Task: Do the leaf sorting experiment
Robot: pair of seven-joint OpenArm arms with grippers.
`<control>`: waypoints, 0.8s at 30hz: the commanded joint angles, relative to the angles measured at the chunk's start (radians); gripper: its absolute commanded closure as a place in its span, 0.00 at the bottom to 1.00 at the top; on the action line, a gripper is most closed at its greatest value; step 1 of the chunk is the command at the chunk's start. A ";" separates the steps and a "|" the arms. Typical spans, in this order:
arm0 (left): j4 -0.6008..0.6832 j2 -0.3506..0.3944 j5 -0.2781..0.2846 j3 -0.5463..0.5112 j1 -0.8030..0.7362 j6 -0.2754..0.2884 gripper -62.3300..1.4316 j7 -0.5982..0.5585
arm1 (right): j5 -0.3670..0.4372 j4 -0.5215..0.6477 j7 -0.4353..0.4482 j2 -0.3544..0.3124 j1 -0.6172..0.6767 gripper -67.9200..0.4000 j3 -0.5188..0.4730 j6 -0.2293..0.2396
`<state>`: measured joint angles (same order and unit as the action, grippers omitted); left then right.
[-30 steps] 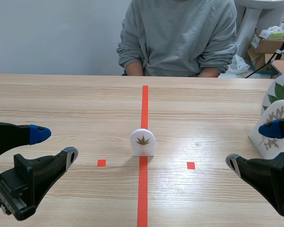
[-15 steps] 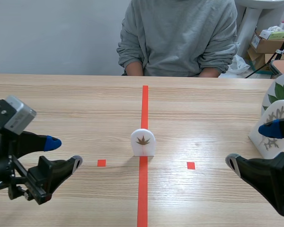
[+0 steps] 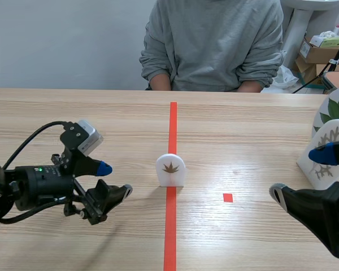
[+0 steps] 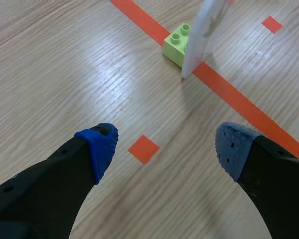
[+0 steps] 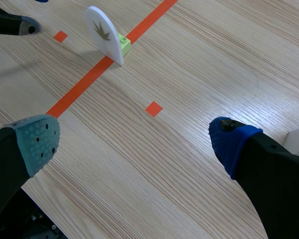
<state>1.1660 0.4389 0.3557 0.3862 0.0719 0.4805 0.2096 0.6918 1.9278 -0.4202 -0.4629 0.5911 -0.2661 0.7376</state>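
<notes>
A small white arched card with a brown leaf (image 3: 170,169) stands upright on the orange-red centre line. In the right wrist view the leaf card (image 5: 105,33) leans on a light green brick (image 5: 124,45); the left wrist view shows that green brick (image 4: 177,44) behind the card (image 4: 202,35). My left gripper (image 3: 116,179) hangs open just left of the card, above the left tape square. My right gripper (image 3: 305,175) stays open near the right edge, well away from the card. More white leaf cards (image 3: 327,144) stand at the far right, close beside the right gripper.
A person in a grey sweatshirt (image 3: 213,45) sits across the table, forearms at its far edge. Cardboard boxes (image 3: 322,53) stand behind at the right. Bare wooden table (image 3: 243,135) lies between the centre card and the right-hand cards.
My left arm has swung in from the left edge toward the centre card, and its gripper now covers the left tape square. The right arm and the cards have not moved.
</notes>
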 commanded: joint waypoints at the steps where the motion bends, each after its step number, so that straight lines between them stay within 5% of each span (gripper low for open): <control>1: 0.003 -0.023 0.010 -0.002 0.035 0.004 0.29 -0.028 | 0.010 0.000 0.015 -0.016 -0.010 0.09 0.002 0.008; 11: -0.155 -0.122 -0.082 0.090 0.159 0.005 0.29 -0.080 | -0.008 0.000 0.015 -0.016 -0.010 0.09 0.002 0.008; 24: -0.205 -0.245 -0.224 0.138 0.184 -0.019 0.29 -0.116 | -0.008 0.000 0.015 -0.016 -0.010 0.09 0.002 0.008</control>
<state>0.9611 0.2008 0.1234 0.5297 0.2420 0.4698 0.1081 0.6731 1.9278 -0.4202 -0.4629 0.5911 -0.2661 0.7376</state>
